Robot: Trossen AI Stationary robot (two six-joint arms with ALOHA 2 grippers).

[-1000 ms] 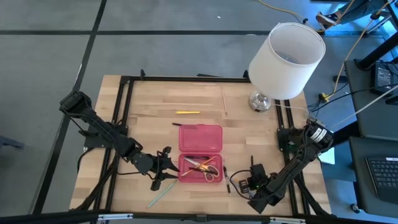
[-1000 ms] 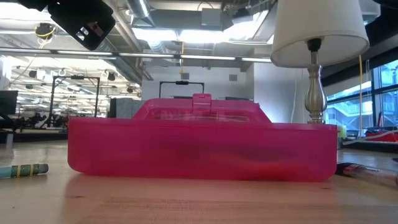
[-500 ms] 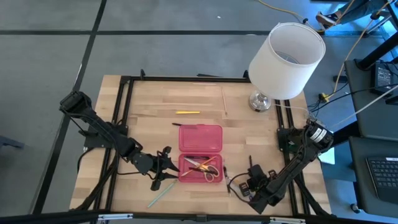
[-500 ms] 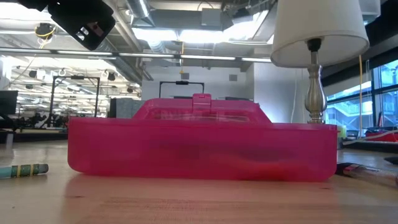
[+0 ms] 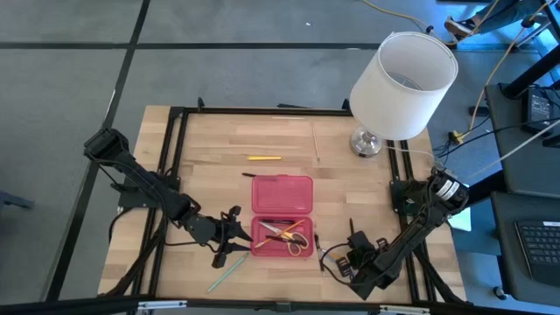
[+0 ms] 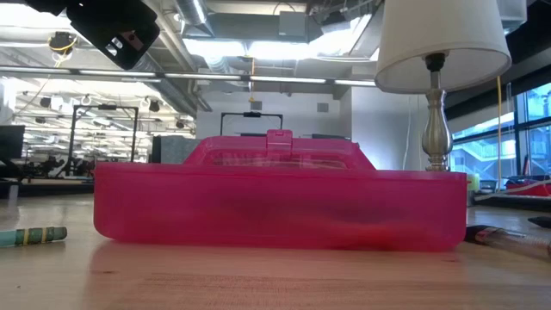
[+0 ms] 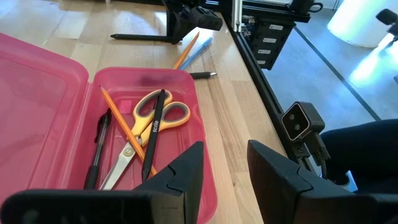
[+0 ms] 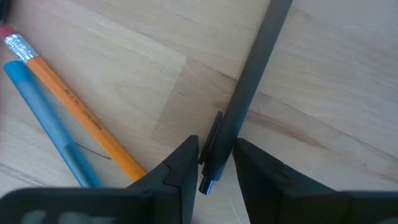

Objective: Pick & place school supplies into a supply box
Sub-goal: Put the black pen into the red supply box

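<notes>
The supply box (image 5: 282,216), a pink case, lies open mid-table with its lid (image 5: 282,194) folded toward the far side. Its tray (image 7: 180,84) holds yellow-handled scissors (image 7: 149,118), an orange pencil and black pens. My left gripper (image 7: 225,149) hovers open at the tray's left end (image 5: 236,231). My right gripper (image 8: 214,148) points down at the table right of the box (image 5: 339,261), holding a black pen (image 8: 255,74). An orange pencil (image 8: 78,106) and a blue pen (image 8: 50,121) lie beside it. My right gripper comes from above with its fingers on either side of the black pen's clip end (image 8: 210,163), lying across the pen. The pen is held just off the table.
A lamp with a white shade (image 5: 404,72) stands at the far right corner. A yellow pencil (image 5: 262,158) and a thin wooden stick (image 5: 316,144) lie beyond the box. A green pencil (image 5: 226,273) lies near the front edge, left of the box.
My right gripper has rolled about the line it points along while holding the black pen. The fingers' gap is unchanged, and the box and its contents have kept still.
</notes>
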